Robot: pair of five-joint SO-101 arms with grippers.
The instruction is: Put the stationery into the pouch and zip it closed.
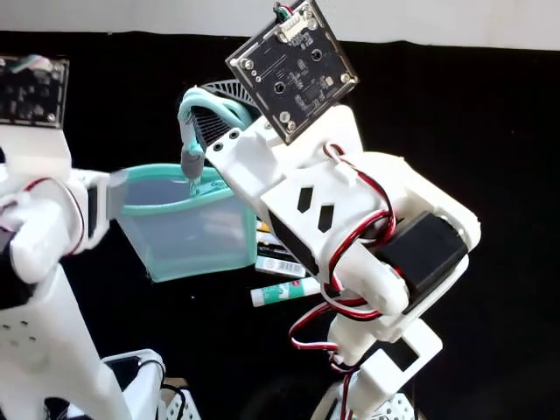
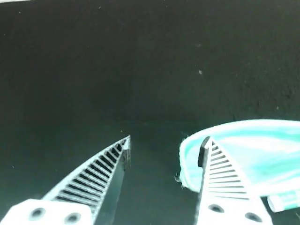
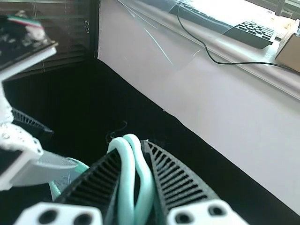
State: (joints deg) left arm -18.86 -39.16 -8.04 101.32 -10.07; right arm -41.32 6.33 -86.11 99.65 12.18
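Right end effector (image 3: 132, 146) grips the pouch (image 1: 188, 232) by its teal loop (image 3: 126, 187).

White arms (image 1: 350, 201), black ribbed claw (image 3: 131, 146), red-black cables (image 1: 367, 232)

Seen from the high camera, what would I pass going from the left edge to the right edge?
left arm → teal pouch → white tube with a green label → black motor block on the right arm

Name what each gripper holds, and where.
Right gripper: translucent teal plastic pouch, by its teal loop strap. Left gripper: open, clamping nothing.
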